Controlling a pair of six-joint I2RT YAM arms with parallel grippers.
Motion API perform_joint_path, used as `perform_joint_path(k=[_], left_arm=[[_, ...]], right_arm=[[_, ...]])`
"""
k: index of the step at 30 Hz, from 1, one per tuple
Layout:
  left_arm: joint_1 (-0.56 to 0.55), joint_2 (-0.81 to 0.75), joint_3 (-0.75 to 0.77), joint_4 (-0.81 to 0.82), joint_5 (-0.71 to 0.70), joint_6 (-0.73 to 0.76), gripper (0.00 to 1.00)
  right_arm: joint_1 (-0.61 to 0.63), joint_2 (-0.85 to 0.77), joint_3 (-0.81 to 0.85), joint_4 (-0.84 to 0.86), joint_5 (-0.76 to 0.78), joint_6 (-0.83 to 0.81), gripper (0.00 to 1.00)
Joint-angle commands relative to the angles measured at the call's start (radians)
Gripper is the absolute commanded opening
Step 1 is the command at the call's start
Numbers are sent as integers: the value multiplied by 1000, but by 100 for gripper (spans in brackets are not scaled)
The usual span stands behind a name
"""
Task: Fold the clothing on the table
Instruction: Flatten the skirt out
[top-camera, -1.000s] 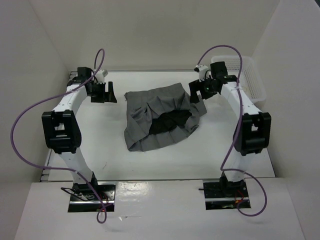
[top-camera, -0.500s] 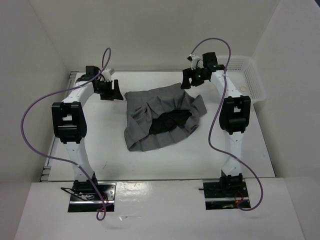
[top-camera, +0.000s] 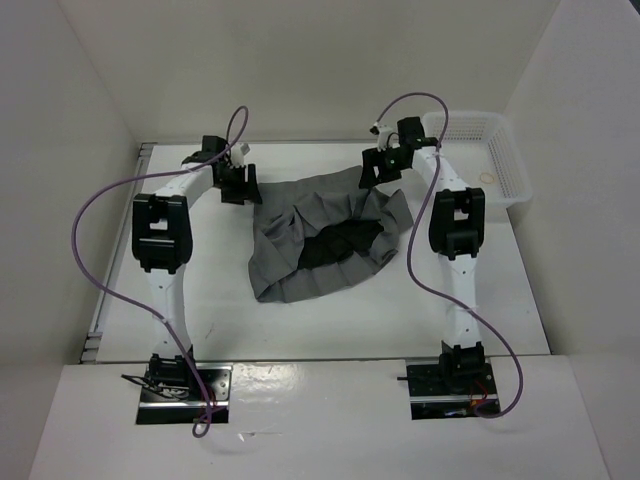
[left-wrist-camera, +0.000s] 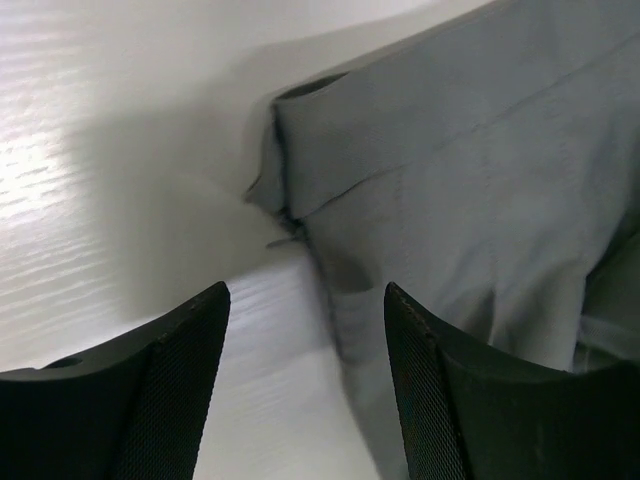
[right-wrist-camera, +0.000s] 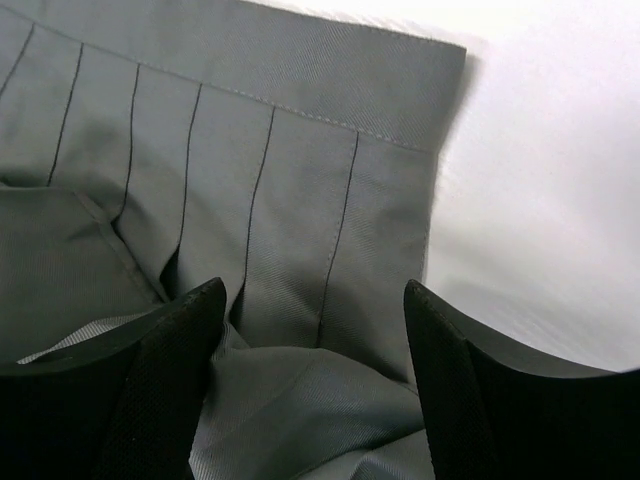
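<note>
I am hovering, jaws spread, pinching nothing. The skirt's (top-camera: 285, 270) corner is lying just ahead of my left gripper (left-wrist-camera: 303, 300), its waistband just beyond my right gripper (right-wrist-camera: 315, 292). Closing shallow, I risk catching one layer and bunching it.

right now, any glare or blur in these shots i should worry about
Left wrist view: glare on the table at left, and the skirt edge looks soft. Right wrist view: skirt pleats sharp, the near fingers dark and blurry. Top view: even light, only a dark patch in the skirt's middle.
</note>
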Motion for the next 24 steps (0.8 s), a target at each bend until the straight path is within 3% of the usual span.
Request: perform_joint_path(k=[1, 7, 24], left_arm=[[-24, 16, 44, 25, -24, -27, 70], [-35, 36, 62, 36, -24, -27, 70], [-35, 107, 99, 54, -88, -56, 70]], right_arm=[[-8, -6, 24, 1, -1, -4, 75], [-8, 40, 58, 1, 8, -4, 69], [60, 185, 284, -109, 26, -13, 68]])
